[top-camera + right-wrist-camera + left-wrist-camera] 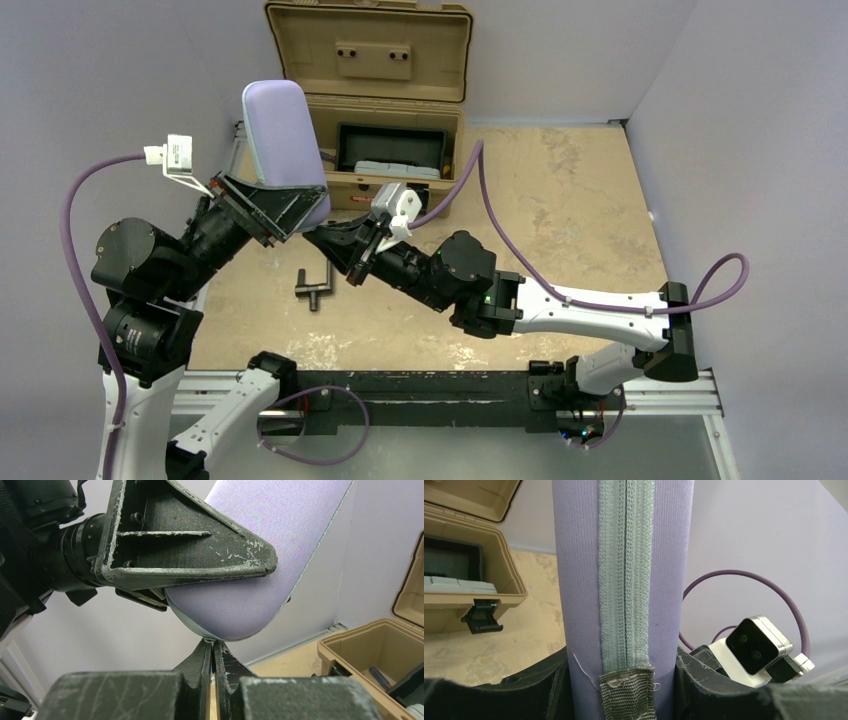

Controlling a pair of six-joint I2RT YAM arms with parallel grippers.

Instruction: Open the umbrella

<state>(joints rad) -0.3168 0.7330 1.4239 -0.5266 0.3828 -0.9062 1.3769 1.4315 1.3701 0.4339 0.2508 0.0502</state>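
Note:
The umbrella is out of view. A lavender-grey oblong case [285, 130] is held up off the table, and my left gripper [283, 207] is shut on its lower part. The left wrist view has the case [579, 580] standing upright between the fingers [549, 685], its grey zipper [625, 570] facing the camera and closed, with a dark woven tab [626, 692] at its foot. My right gripper [212, 644] is shut, its tips touching the zipper seam on the case's rounded lower end [235, 610]. Whether it pinches anything there is hidden.
A tan toolbox [400, 100] stands open at the back of the table [560, 220], with a black tray inside. A small black clamp-shaped part [313, 285] lies on the table below the two grippers. Grey walls close in both sides.

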